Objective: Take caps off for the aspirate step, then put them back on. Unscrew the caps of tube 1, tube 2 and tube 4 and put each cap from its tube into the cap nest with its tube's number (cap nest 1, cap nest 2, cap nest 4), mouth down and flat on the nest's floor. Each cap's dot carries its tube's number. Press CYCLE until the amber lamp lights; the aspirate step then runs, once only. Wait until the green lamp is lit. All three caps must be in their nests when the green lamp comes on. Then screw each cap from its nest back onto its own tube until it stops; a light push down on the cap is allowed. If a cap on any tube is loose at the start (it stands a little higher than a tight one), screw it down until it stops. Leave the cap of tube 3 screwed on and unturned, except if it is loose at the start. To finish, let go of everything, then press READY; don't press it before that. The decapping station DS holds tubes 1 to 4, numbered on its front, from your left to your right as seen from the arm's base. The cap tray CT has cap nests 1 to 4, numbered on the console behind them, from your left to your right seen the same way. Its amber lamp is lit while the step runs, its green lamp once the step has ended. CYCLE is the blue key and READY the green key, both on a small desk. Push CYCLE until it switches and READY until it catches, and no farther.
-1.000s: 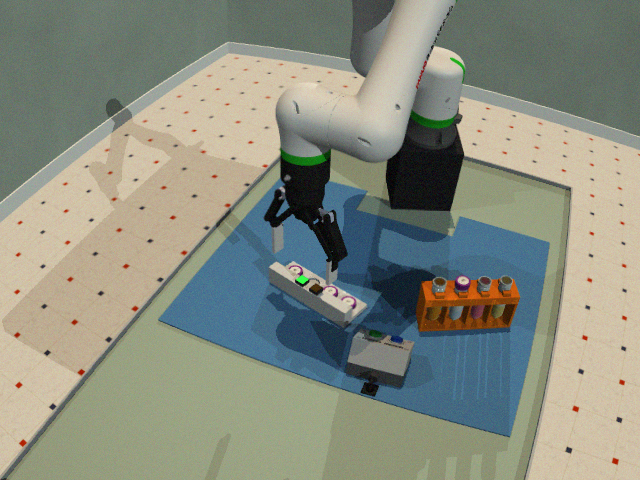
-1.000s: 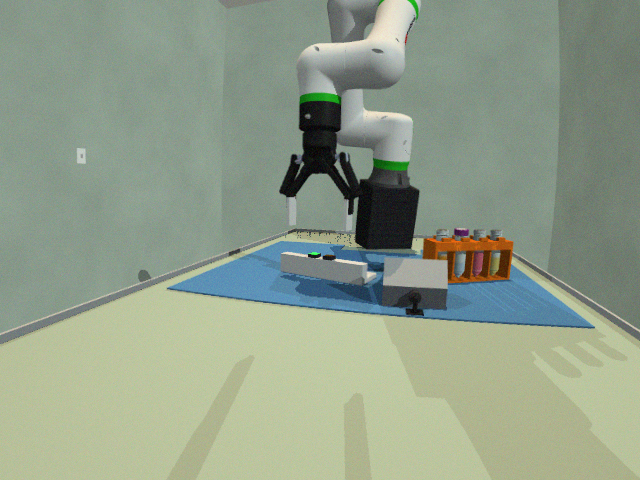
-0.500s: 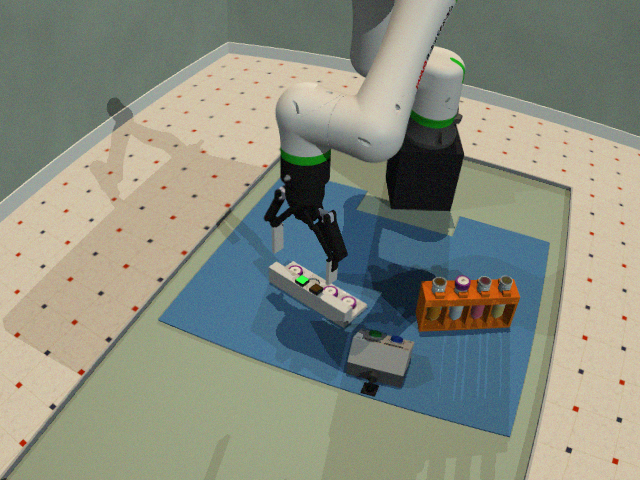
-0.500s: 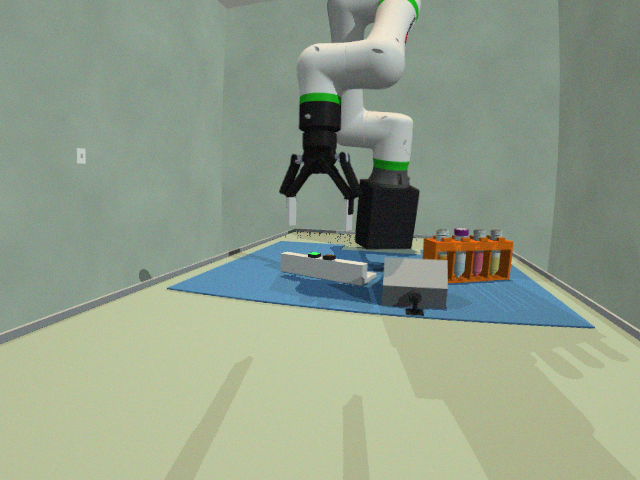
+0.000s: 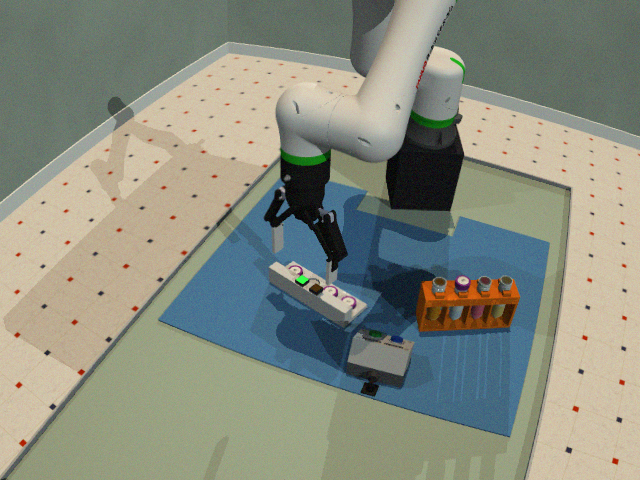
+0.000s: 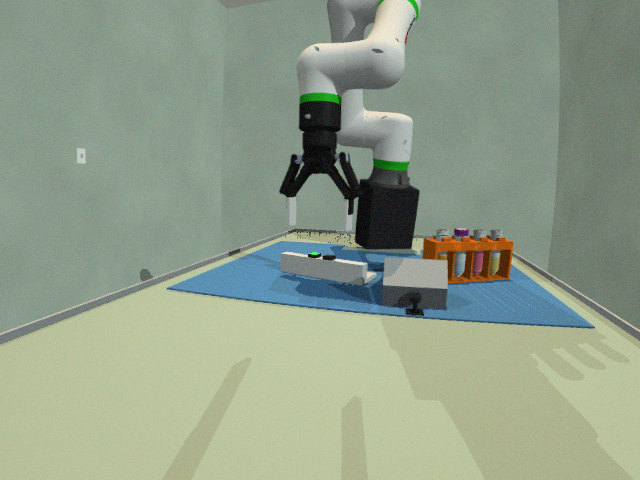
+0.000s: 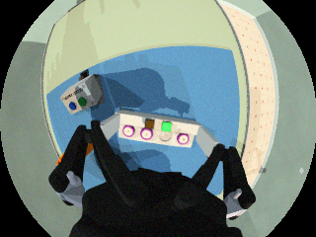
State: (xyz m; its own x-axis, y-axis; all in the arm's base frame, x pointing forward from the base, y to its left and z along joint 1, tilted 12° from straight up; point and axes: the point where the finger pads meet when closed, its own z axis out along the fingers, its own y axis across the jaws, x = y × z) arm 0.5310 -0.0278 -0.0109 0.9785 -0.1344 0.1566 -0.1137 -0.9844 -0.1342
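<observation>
My gripper [image 5: 303, 259] [image 6: 320, 222] [image 7: 159, 127] is wide open and empty, hanging a little above the white cap tray [image 5: 289, 283] [image 6: 310, 267]. Three white caps with magenta rims sit in its nests: one [image 5: 295, 269] at one end and two [image 5: 330, 290] [image 5: 349, 301] at the other. In the wrist view they show as caps [image 7: 129, 130] [image 7: 146, 134] [image 7: 182, 138], with one nest [image 7: 165, 137] empty. The green lamp [image 5: 301, 280] [image 6: 313, 254] [image 7: 166, 126] is lit; the amber lamp [image 5: 314, 289] is dark. The orange tube rack [image 5: 424, 310] [image 6: 429, 250] holds three open tubes and one with a purple cap [image 5: 462, 282] [image 6: 460, 231].
The grey key desk [image 5: 379, 361] [image 6: 415, 281] [image 7: 93, 89] stands in front of the tray, with the green key [image 5: 375, 333] [image 7: 82, 101] and the blue key [image 5: 397, 338] [image 7: 71, 106]. All stand on a blue mat [image 5: 217, 304]. The arm's black pedestal [image 5: 423, 175] is behind.
</observation>
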